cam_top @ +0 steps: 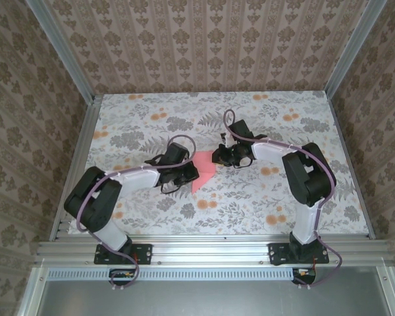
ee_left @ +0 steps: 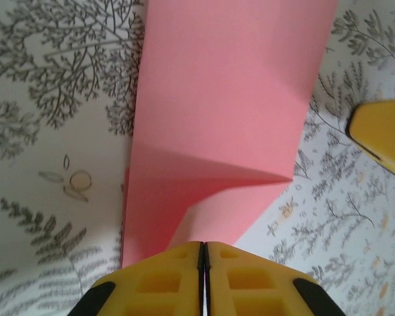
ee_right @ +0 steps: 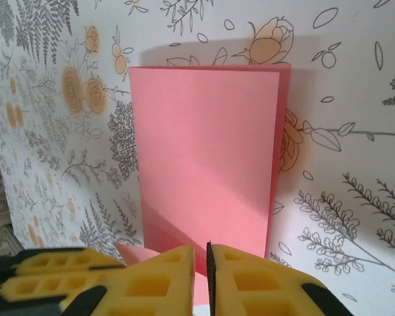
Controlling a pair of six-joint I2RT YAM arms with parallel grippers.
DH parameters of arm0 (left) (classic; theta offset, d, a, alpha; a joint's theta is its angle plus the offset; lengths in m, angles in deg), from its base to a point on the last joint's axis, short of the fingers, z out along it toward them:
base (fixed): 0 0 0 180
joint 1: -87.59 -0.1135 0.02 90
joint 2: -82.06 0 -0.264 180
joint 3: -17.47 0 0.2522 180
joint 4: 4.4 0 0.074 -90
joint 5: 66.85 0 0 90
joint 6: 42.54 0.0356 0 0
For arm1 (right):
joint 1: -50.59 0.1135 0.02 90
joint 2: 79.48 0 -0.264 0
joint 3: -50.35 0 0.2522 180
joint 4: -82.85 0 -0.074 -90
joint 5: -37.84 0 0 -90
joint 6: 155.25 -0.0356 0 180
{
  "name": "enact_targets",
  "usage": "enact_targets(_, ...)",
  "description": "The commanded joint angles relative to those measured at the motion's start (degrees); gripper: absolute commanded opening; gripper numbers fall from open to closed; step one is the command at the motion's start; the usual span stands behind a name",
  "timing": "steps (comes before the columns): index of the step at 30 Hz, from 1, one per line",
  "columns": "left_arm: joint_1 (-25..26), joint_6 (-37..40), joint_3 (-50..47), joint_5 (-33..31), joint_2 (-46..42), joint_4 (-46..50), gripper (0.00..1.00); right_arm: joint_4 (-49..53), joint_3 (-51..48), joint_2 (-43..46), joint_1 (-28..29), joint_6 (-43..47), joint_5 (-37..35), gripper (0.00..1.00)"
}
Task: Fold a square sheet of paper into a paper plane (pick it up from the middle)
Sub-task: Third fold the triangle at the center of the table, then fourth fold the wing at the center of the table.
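- Firstly, bench (cam_top: 263, 210): floral-print top inside patterned walls, carrying all the items below.
- Left arm (cam_top: 95, 197) and right arm (cam_top: 306, 174): both reach in to the middle of the bench from opposite sides. Neither is clearly nearer the work.
- Square sheet of paper (cam_top: 203, 174): pink, lying mid-bench between the two claws and already doubled into a narrow rectangle. A slanted crease and a raised flap sit at the end by the left claw. In each wrist view the long axis runs straight away from the fingers.
- Left claw (ee_left: 203, 263): yellow pads pressed together, pinching the near end of the sheet where the flap lifts.
- Right claw (ee_right: 207, 270): pads drawn to a thin gap, beside the sheet's near edge but not gripping it.
- Spacing: the claws sit just beside each other at the sheet. This crowding is judged the main obstacle to the next crease.
- Orange flower prints (cam_top: 271, 218): flat pattern, no obstruction.
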Motion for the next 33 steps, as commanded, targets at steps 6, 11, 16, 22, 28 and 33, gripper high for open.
enact_targets(6,-0.1,3.7,4.7,-4.7,4.8,3.6,0.09,-1.0,-2.5,2.7,0.1,-0.7,1.1,0.18)
enact_targets(11,-0.1,4.2,4.9,-4.7,5.8,4.6,0.09,-1.6,-3.4,3.7,0.1,-1.2,0.9,0.23)
enact_targets(16,0.0,4.6,5.0,-5.2,6.3,5.5,0.08,-2.5,-5.5,4.5,0.1,-3.3,0.4,0.32)
enact_targets(22,-0.1,4.6,5.0,-5.8,6.5,5.7,0.08,-3.9,-8.1,3.4,0.2,-7.8,2.2,0.34)
enact_targets(28,0.0,4.5,5.0,-5.6,6.6,5.6,0.08,-5.3,-8.0,1.1,1.3,-10.4,4.4,0.34)
enact_targets(33,-0.1,4.5,5.0,-5.6,6.8,5.5,0.08,-5.0,-6.6,-1.2,2.4,-11.2,4.8,0.33)
